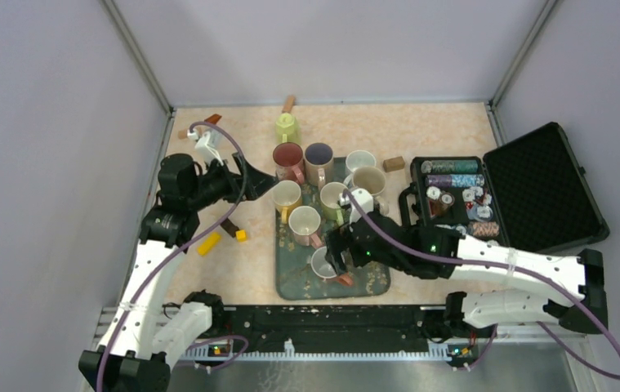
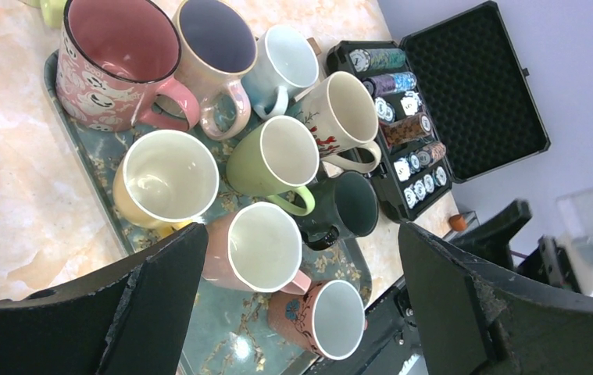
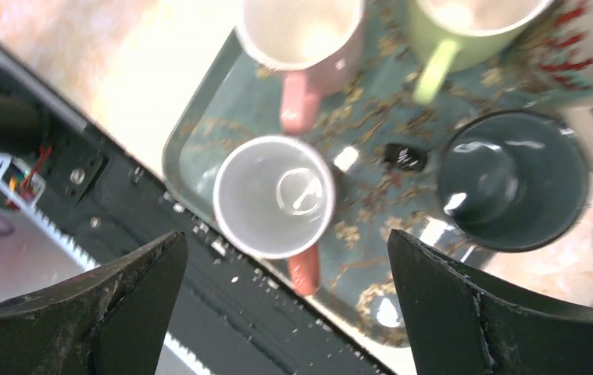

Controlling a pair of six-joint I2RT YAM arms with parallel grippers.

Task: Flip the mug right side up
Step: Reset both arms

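The terracotta mug (image 1: 323,263) with a blue flower stands upright, mouth up, at the near edge of the patterned tray (image 1: 372,282). In the right wrist view the mug (image 3: 273,195) lies below my right gripper (image 3: 287,238), its white inside empty and its reddish handle pointing at the tray rim (image 3: 199,109). My right gripper (image 1: 337,251) hovers open just above it, touching nothing. My left gripper (image 1: 257,175) is open too, held left of the tray; in its view the mug (image 2: 332,316) shows between the spread fingers of the left gripper (image 2: 302,228).
Several other upright mugs crowd the tray (image 2: 230,328). A green mug (image 1: 287,128) stands behind it on the table. An open black case of poker chips (image 1: 461,200) lies right of the tray. Yellow blocks (image 1: 208,243) lie left of it.
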